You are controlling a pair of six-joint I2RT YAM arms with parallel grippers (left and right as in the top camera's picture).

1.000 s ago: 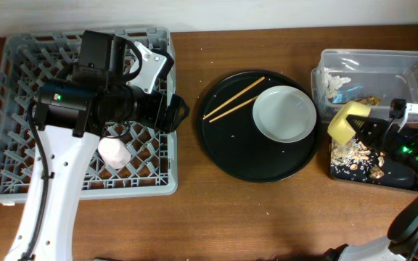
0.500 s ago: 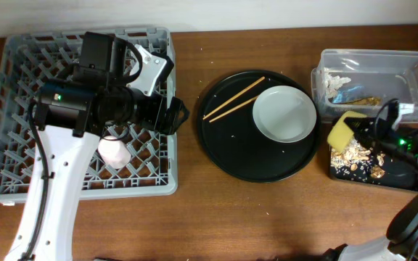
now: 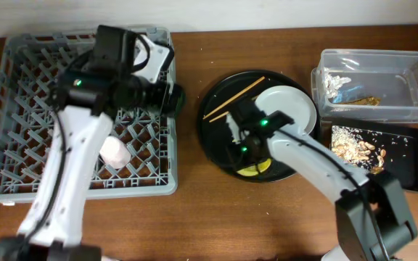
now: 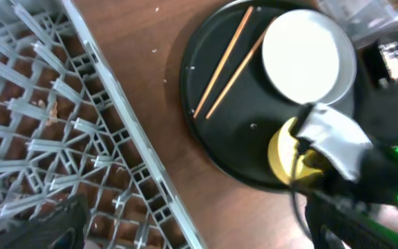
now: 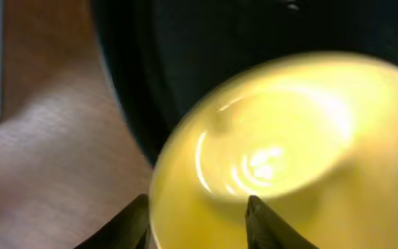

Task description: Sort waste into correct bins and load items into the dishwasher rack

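My right gripper (image 3: 247, 161) (image 5: 195, 200) is letting go of the rim of the yellow bowl (image 3: 255, 170) (image 4: 282, 149) (image 5: 275, 138), setting it down on the near part of the round black tray (image 3: 212, 138). The white plate (image 3: 296, 105) (image 4: 302, 52) and two chopsticks (image 3: 232, 99) (image 4: 226, 62) lie on that tray. My left gripper (image 3: 178, 98) hovers open and empty at the right edge of the grey rack (image 3: 20, 87) (image 4: 47, 104). A pink cup (image 3: 115, 153) lies in the rack. The blue cup is out of view.
The clear tub (image 3: 405, 72) at the far right holds white tissue (image 3: 334, 80) and a golden-brown wrapper (image 3: 365, 100). The shallow black tray (image 3: 412, 156) in front of it holds flaky scraps (image 3: 354, 147). My right arm stretches across from the lower right.
My right gripper has carried the yellow bowl left, from over the shallow black tray to the round black tray. My left arm has shifted a little forward at the rack's edge.
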